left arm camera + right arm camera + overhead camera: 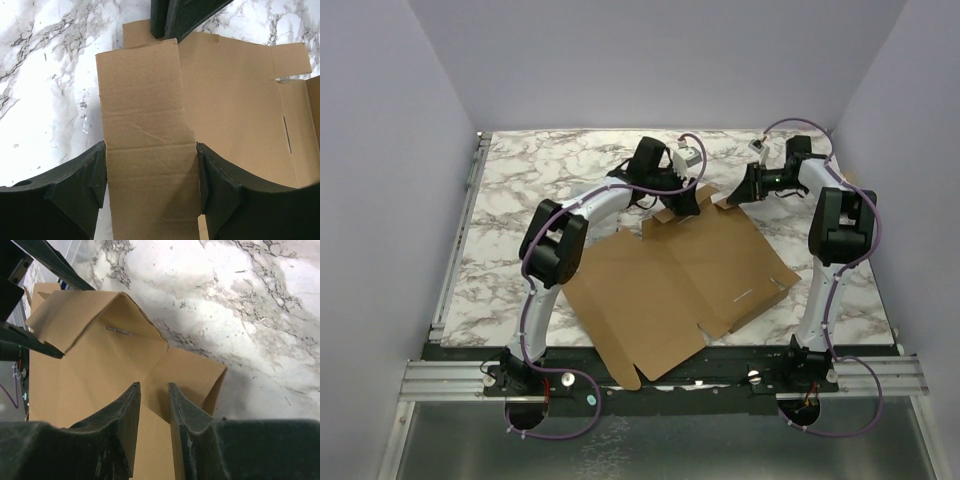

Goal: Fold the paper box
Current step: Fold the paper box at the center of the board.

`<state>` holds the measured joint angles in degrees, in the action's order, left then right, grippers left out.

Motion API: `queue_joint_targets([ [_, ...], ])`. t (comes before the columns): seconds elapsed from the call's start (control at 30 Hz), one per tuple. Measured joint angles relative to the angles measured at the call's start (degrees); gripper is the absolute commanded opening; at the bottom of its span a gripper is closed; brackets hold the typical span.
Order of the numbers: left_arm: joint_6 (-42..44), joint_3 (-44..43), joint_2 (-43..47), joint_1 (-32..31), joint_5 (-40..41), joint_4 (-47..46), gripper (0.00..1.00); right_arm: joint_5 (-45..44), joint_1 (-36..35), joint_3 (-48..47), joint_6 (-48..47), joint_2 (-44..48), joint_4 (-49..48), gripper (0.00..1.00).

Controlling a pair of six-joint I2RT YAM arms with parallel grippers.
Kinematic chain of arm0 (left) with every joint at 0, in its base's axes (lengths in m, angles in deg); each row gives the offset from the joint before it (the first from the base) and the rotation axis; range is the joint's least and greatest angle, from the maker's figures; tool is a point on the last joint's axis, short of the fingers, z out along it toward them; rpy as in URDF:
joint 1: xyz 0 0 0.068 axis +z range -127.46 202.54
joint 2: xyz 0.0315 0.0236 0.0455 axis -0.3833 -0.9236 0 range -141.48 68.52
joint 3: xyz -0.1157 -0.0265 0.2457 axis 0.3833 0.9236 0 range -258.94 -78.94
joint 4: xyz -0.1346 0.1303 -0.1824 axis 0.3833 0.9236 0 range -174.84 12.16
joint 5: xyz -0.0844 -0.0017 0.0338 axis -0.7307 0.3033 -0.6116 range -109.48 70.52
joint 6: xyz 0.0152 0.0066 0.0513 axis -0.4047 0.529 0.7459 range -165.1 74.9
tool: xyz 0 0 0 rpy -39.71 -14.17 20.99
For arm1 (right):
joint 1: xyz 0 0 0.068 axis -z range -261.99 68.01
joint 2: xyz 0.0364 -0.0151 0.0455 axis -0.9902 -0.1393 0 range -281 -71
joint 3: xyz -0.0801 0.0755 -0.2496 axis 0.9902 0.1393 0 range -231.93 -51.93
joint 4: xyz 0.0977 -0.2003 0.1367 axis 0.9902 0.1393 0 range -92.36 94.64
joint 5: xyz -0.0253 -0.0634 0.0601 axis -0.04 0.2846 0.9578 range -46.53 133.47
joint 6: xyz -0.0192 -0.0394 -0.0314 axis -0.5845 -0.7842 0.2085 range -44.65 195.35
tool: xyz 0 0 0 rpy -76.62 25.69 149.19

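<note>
The paper box (680, 285) is a brown die-cut cardboard sheet lying mostly flat on the marble table, with its far flaps lifted. My left gripper (688, 205) is at the sheet's far edge. In the left wrist view a narrow flap (145, 115) fills the gap of the left gripper (150, 175), and both fingers touch its side edges. My right gripper (730, 197) is at the far right corner. In the right wrist view the right gripper (154, 395) has its fingers slightly apart over a raised corner fold (190, 375), without pinching it.
The marble table (520, 200) stretches to the left of and behind the sheet. Lilac walls close in the back and both sides. A metal rail (660, 378) with the arm bases runs along the near edge. The right gripper's fingers (175, 15) show at the flap's far end.
</note>
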<state>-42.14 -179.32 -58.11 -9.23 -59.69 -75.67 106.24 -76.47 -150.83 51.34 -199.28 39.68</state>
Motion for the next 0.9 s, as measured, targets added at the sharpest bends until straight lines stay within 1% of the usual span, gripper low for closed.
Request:
queue_joint_targets([
  [0.2, 1.7, 0.0, 0.8, -1.8, 2.0, 0.3, 0.27, 0.0, 0.0, 0.4, 0.0, 2.3, -0.9, 0.36],
  [0.53, 6.2, 1.3, 4.1, -3.0, 5.4, 1.5, 0.27, -0.3, 0.0, 1.3, -0.9, 3.7, -1.7, 0.36],
  [0.9, 10.6, 2.8, 4.7, -3.4, 9.8, 4.0, 0.27, -4.9, 0.2, 3.3, -2.3, 4.2, -2.3, 0.55],
])
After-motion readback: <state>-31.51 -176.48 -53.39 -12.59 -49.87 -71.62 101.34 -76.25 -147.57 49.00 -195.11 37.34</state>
